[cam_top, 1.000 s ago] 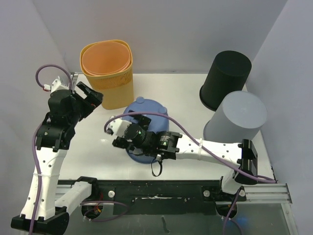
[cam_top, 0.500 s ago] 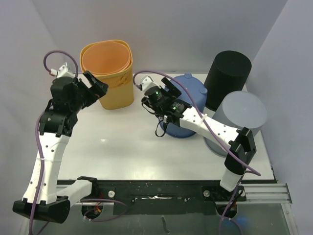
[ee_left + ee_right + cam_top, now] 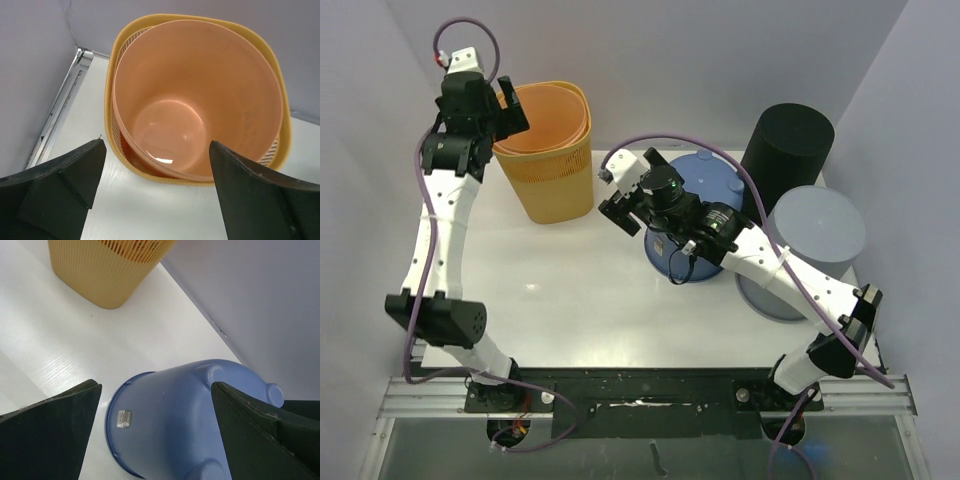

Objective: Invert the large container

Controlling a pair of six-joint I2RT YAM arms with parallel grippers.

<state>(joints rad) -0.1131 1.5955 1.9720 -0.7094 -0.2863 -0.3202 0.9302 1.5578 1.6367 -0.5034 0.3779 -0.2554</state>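
A yellow ribbed basket stands upright at the back left with an orange container nested inside. In the left wrist view I look down into the orange container within the basket's rim. My left gripper is open and empty, hovering above the basket's near-left rim. A blue bucket stands upside down just right of mid-table. My right gripper is open and empty above its left side; the bucket shows between the fingers.
A black container and a grey container stand upside down at the back right, close beside the blue bucket. Walls close in on the left, back and right. The yellow basket shows far in the right wrist view.
The blue bucket went from the table's middle front toward the back right. My left arm rose and swung back over the yellow basket.
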